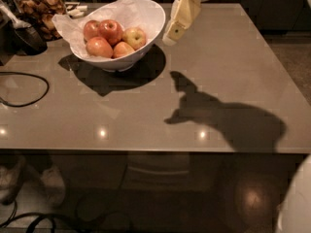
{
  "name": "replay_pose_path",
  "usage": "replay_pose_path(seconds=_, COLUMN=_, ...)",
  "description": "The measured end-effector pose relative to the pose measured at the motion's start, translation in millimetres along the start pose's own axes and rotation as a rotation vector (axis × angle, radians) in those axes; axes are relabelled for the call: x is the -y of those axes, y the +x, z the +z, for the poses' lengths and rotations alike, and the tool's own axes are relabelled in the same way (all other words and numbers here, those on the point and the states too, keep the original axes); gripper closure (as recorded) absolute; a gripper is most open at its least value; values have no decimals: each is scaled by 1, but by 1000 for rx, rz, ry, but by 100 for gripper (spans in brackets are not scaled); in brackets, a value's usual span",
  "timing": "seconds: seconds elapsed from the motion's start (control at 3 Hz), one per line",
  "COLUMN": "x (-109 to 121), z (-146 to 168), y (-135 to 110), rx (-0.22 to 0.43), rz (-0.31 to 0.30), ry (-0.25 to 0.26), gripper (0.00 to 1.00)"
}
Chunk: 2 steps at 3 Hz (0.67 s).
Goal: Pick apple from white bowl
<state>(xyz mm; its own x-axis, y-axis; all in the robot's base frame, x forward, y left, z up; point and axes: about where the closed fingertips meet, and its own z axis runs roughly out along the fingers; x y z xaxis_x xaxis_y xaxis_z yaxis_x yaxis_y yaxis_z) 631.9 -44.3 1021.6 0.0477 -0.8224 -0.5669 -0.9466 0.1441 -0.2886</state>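
Note:
The white bowl [150, 21] stands at the back left of the grey table, lined with crumpled white paper. It holds three deep red apples [111, 31], [91, 29], [99, 47], a pale yellow-green apple [135, 37] and a yellow-orange apple [122, 49]. My cream-coloured gripper [171, 36] hangs from the top of the view. It points down and left, just right of the bowl's rim and above the table. It holds nothing.
A glass jar of brown snacks [40, 6] and a dark utensil [26, 35] stand left of the bowl. A black cable [34, 93] loops at the left edge. The arm's shadow [218, 115] lies on the table [146, 120]; its front edge is near.

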Motion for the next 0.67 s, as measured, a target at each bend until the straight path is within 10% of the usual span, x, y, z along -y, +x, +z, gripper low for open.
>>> replay_pose_path(seconds=0.67, x=19, z=22, y=-31, rx=-3, rz=-44, ry=-38, gripper=0)
